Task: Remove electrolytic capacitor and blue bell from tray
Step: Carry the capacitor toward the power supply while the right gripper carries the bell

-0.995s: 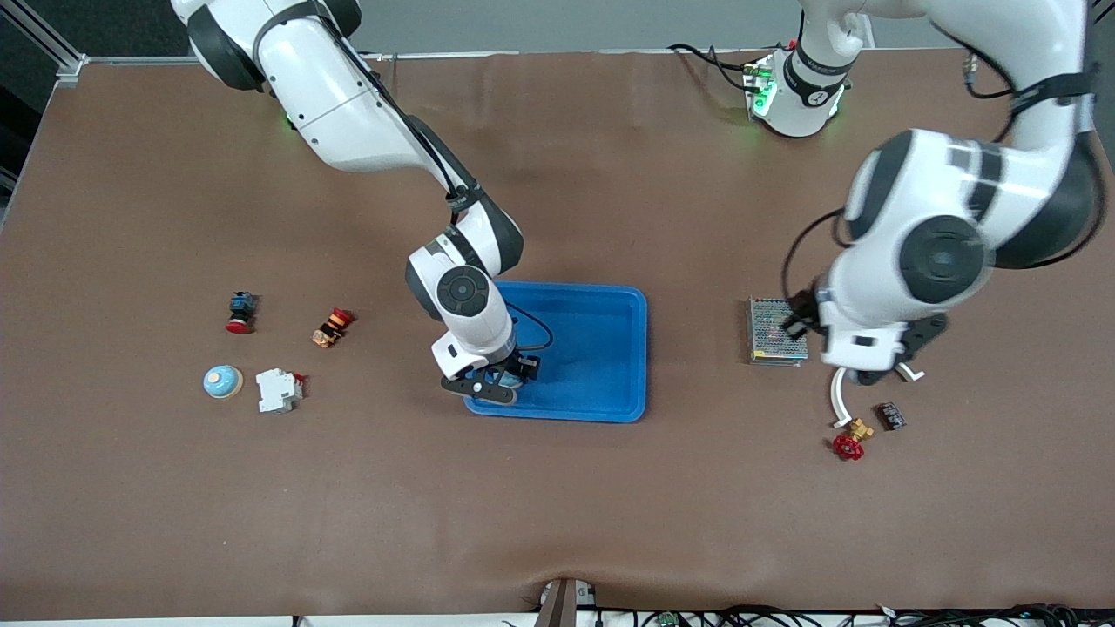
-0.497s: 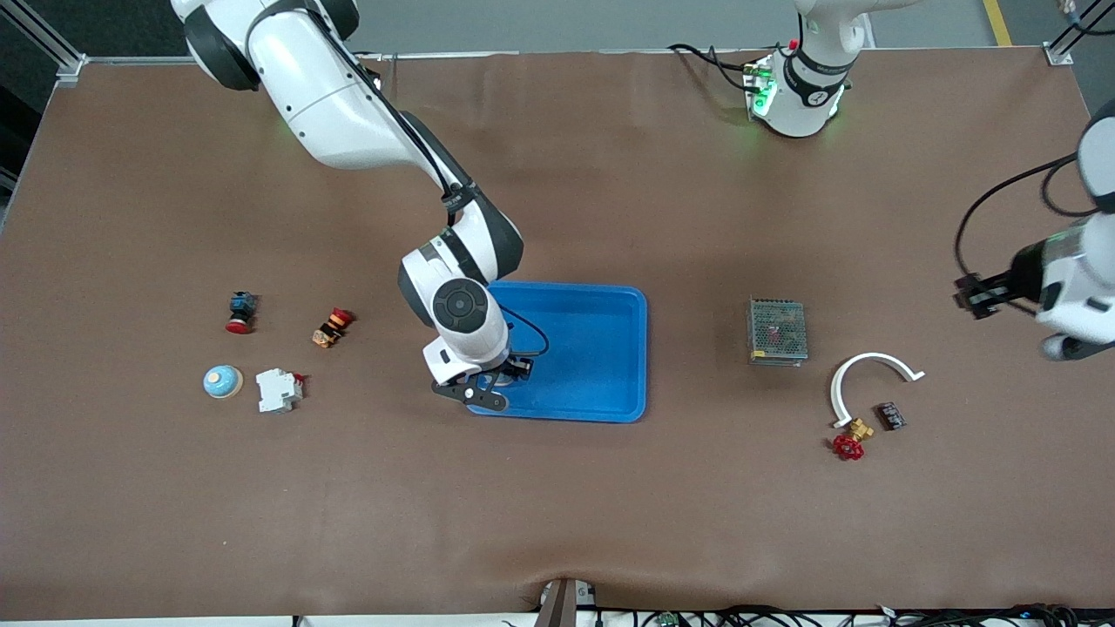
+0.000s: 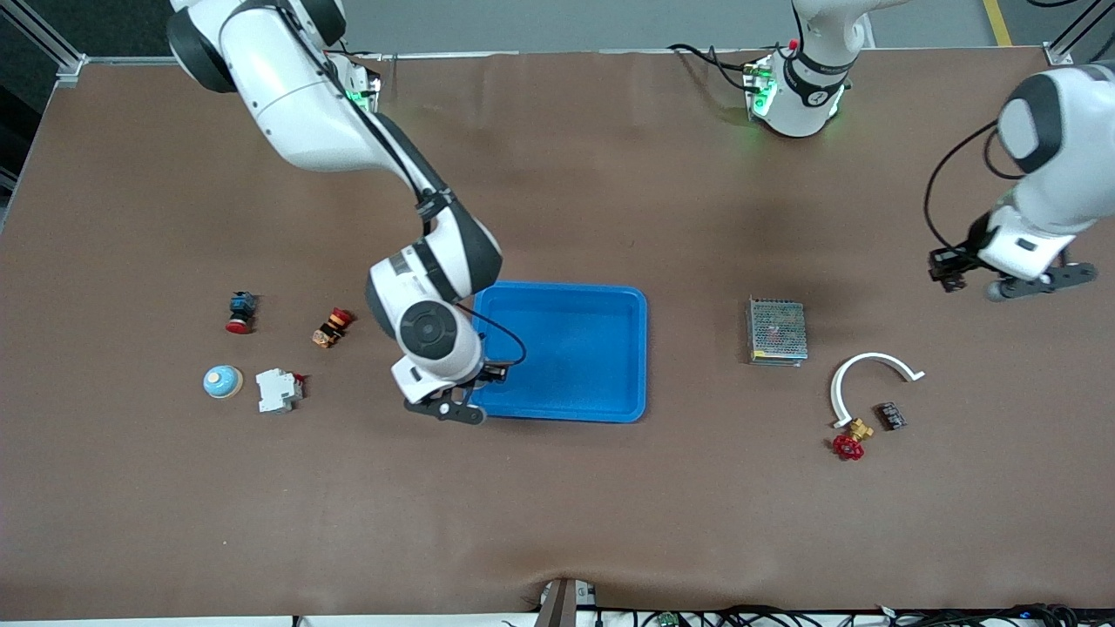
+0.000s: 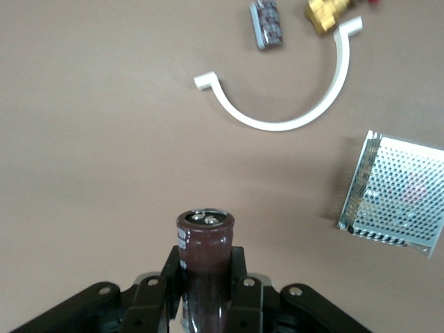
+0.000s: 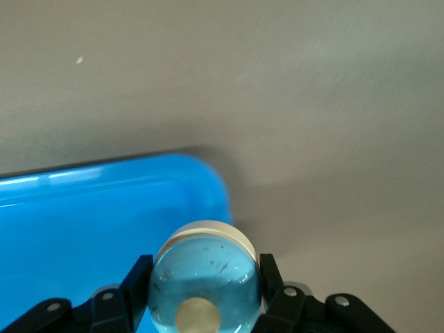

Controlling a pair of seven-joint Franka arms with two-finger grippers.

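My right gripper [image 3: 446, 407] is shut on a light blue bell [image 5: 205, 281] with a cream base. It holds the bell over the blue tray's [image 3: 566, 409] near corner toward the right arm's end; the rim shows in the right wrist view [image 5: 208, 173]. A second light blue bell [image 3: 223, 381] sits on the table toward the right arm's end. My left gripper [image 3: 1015, 283] is shut on a dark brown capacitor [image 4: 205, 257], held upright above bare table toward the left arm's end. In the front view the arms hide both held things.
A metal mesh box [image 3: 777, 331], a white curved piece [image 3: 841, 412], a red-handled brass valve [image 3: 849, 442] and a small black part [image 3: 889, 415] lie toward the left arm's end. A white breaker [image 3: 279, 390] and two red push buttons [image 3: 240, 312] [image 3: 332, 326] lie near the second bell.
My right gripper has moved with the bell from over the tray's inside to its corner. My left arm has swung away from the mesh box toward its end of the table.
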